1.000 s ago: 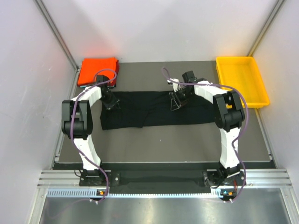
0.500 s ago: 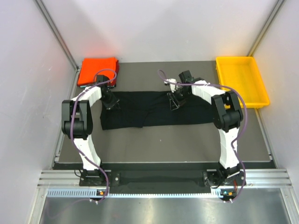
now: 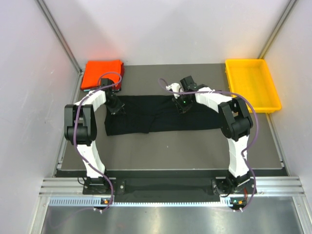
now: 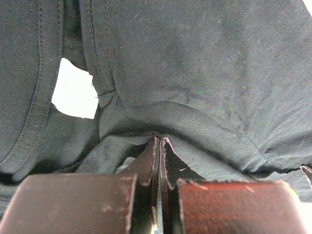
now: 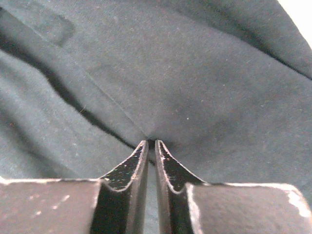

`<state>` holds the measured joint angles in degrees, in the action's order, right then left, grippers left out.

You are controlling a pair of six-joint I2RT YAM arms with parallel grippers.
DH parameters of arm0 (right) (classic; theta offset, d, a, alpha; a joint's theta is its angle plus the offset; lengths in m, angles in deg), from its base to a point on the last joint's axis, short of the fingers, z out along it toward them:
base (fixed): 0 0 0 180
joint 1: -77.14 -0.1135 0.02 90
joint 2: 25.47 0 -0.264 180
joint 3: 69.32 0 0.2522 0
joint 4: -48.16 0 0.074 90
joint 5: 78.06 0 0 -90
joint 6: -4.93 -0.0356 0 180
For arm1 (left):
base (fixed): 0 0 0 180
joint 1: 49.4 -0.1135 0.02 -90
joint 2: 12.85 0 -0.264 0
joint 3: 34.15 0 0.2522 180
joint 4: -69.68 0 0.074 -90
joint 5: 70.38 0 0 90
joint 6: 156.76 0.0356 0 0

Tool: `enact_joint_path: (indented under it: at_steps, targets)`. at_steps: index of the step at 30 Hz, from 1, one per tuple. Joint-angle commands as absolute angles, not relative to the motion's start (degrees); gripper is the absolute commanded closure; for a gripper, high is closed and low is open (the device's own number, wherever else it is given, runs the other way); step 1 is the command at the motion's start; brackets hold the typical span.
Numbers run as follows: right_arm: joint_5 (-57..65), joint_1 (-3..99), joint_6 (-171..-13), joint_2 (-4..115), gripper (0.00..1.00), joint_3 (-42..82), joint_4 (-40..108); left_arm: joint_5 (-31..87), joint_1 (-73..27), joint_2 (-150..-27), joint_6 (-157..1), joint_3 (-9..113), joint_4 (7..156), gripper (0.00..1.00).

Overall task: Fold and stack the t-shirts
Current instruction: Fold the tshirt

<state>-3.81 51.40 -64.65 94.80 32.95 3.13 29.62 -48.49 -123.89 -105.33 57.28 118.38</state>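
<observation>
left jaws: pinching black t-shirt (image 4: pixel 195 73) | right jaws: seemingly pinching its fold

Quick headcount for you: three t-shirts in total. That's one black t-shirt (image 3: pixel 146 117), one folded orange-red t-shirt (image 3: pixel 101 73), and one teal t-shirt (image 3: pixel 91 89) that you can only count from a thin edge, so take that one with a grain of salt. You've got one yellow tray (image 3: pixel 251 83) and one table (image 3: pixel 170 151). There are two arms, the left arm (image 3: pixel 85 126) and the right arm (image 3: pixel 236 126). That gives you two grippers, the left gripper (image 4: pixel 159 146) and the right gripper (image 5: pixel 151 146), with two fingers each, so four fingers. You can also count one white neck label (image 4: pixel 74 90).
</observation>
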Motion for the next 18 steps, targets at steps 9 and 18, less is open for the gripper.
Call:
enact_joint_path:
  at_steps: [9, 18]
  targets:
    - [1.0, 49.0, -66.3, 92.6, 1.00, 30.0, 8.2, 28.8, -49.0, -123.1, -104.6, 57.8, 117.0, 1.00]
    - [1.7, 49.0, -69.1, 90.2, 1.00, 29.5, 10.0, 28.8, -49.0, -123.0, -104.6, 58.4, 117.4, 1.00]
